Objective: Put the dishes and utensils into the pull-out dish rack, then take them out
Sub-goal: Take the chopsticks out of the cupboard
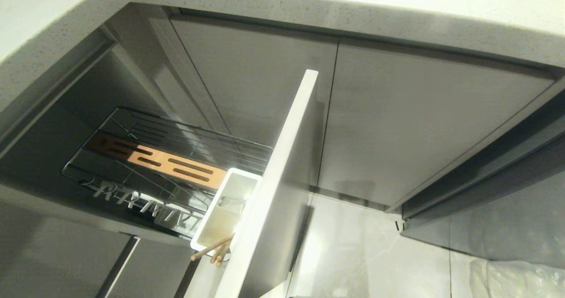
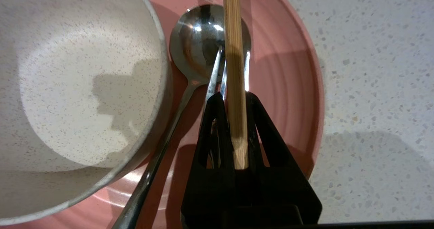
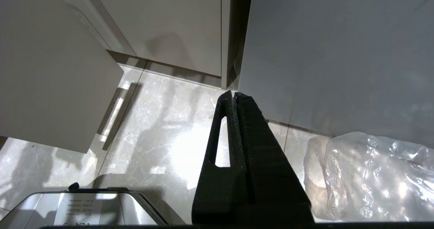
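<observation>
Left gripper (image 2: 234, 96) squeezes a thin light-wood chopstick (image 2: 234, 69).
It is stiff, light, slippery; hold it mid-length.

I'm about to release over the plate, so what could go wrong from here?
The left gripper pinches a chopstick; it could slip unevenly. Released here, it would land on the spoon in the pink plate, close to the bowl, and might roll off.
</observation>
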Robot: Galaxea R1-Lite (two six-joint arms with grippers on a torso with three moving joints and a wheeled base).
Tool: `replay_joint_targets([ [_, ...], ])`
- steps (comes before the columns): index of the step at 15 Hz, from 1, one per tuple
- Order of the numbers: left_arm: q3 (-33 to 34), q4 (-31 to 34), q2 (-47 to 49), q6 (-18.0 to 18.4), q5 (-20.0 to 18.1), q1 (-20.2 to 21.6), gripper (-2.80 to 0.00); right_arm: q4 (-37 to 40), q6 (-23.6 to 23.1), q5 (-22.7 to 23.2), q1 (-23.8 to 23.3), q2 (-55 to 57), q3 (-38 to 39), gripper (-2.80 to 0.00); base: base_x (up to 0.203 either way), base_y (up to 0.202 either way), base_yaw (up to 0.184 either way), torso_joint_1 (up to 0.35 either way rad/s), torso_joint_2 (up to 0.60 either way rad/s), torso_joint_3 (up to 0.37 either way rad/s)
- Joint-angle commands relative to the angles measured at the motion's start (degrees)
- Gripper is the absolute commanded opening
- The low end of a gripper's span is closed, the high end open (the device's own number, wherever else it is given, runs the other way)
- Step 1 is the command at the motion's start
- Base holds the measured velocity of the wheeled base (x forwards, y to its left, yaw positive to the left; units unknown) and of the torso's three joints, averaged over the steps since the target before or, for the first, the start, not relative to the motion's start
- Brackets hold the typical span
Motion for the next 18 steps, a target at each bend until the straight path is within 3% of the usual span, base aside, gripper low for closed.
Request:
replay_joint_targets([
  [1,0.49,0.26,0.01,-0.21,-0.19,0.13,-2.80,0.00,0.02,0.00,0.00,0.02,0.00,-2.80,0.000,0.000,0.000,0.000,0.00,0.000],
  [8,1.09,0.25,-0.25,-0.20,-0.26,0.13,-2.80,0.00,0.02,0.00,0.00,0.02,0.00,-2.80,0.000,0.000,0.000,0.000,0.00,0.000],
  [9,1.10,0.17,-0.25,-0.21,-0.28,0.13,0.00,0.00,0.02,-0.08,0.00,0.02,0.00,-2.80,0.000,0.000,0.000,0.000,0.00,0.000],
  [18,0.39,-0.39,-2.20,-0.30,-1.24,-0.16,0.00,0.00,0.02,0.00,0.00,0.02,0.00,-2.80,0.000,0.000,0.000,0.000,0.00,0.000],
])
